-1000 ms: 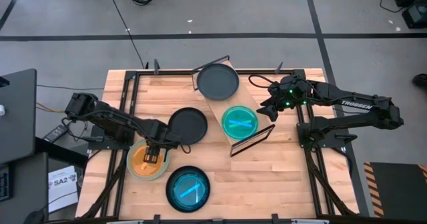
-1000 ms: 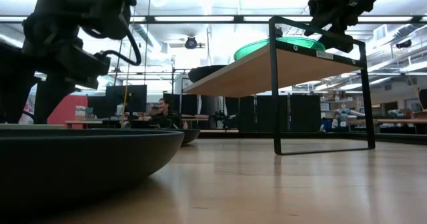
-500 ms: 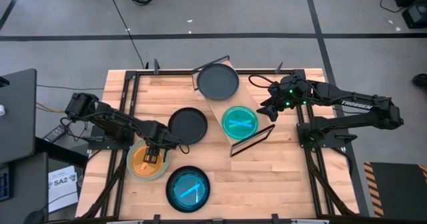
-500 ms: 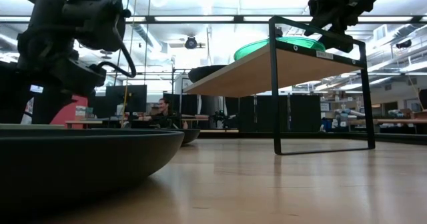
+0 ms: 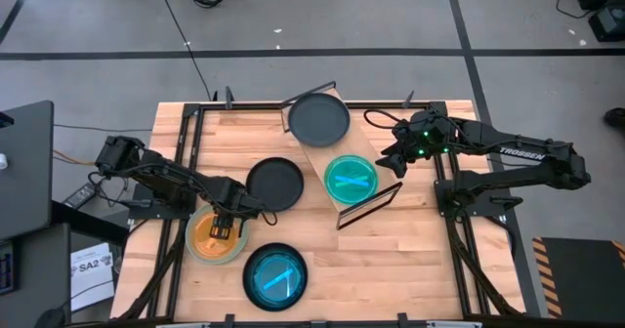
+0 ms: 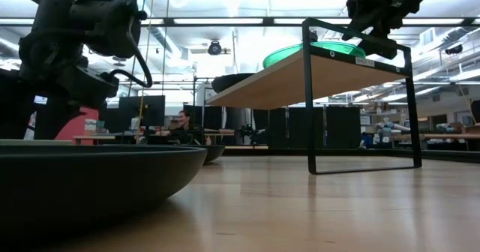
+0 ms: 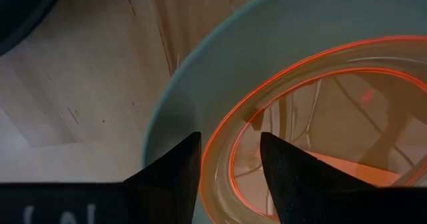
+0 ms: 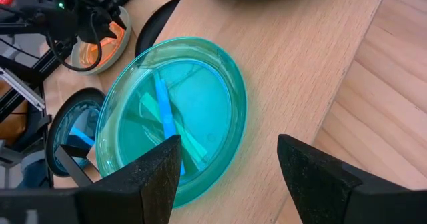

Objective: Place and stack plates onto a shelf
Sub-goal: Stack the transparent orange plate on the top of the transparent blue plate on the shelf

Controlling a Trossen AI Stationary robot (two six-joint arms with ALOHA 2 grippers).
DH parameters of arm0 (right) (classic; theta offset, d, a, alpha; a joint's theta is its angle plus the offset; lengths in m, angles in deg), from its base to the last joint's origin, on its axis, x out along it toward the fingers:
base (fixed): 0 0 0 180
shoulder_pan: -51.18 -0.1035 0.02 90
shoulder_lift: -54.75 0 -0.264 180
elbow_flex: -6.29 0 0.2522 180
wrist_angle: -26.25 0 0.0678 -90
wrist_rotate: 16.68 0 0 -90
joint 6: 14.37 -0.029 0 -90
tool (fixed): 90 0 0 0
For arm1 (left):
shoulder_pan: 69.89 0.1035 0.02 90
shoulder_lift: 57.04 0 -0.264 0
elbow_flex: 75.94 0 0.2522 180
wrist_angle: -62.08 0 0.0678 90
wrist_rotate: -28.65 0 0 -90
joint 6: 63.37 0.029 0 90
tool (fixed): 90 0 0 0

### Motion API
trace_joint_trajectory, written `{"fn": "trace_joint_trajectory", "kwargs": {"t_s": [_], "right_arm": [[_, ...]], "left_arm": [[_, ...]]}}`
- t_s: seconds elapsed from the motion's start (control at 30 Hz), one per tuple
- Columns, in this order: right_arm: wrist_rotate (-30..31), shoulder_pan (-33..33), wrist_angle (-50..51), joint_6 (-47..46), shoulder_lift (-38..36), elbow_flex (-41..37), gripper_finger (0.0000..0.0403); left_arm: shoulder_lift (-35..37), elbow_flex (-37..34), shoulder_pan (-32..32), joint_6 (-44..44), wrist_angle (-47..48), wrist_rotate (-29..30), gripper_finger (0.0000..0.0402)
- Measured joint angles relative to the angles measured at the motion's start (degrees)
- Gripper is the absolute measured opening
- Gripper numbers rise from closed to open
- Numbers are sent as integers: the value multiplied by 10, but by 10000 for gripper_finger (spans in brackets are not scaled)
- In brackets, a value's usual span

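The orange plate (image 5: pixel 210 232) lies nested in a pale green plate (image 5: pixel 192 245) at the table's left near side. My left gripper (image 5: pixel 223 227) is open just above it. In the left wrist view, one finger (image 7: pixel 170 174) is over the pale green plate (image 7: pixel 200 71) and the other (image 7: pixel 293 177) is inside the orange rim (image 7: pixel 215 151). The shelf (image 5: pixel 376 196) carries a dark grey plate (image 5: pixel 318 120) and a teal plate (image 5: pixel 351 178). My right gripper (image 5: pixel 389 158) hovers open to the right of the teal plate (image 8: pixel 173 117). My left gripper comes from above, pointing down, with its open fingers on either side of the orange plate's rim (image 7: pixel 215 151). I cannot tell whether either finger touches the plate. The plate lies flat in the pale green one.
A black plate (image 5: pixel 275 184) lies on the table between the left gripper and the shelf. A blue striped plate in a black one (image 5: pixel 275 275) sits at the near edge. The table's right near part shows bare wood. In the low view a person sits far behind the table (image 6: pixel 182 126).
My left gripper has come down toward the orange plate, then held still. The plates and the right arm have stayed where they were.
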Motion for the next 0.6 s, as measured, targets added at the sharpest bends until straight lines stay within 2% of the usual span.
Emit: {"fn": "trace_joint_trajectory", "kwargs": {"t_s": [0.6], "right_arm": [[0, 0, 0, 0, 0, 0, 252]], "left_arm": [[0, 0, 0, 0, 0, 0, 39]]}}
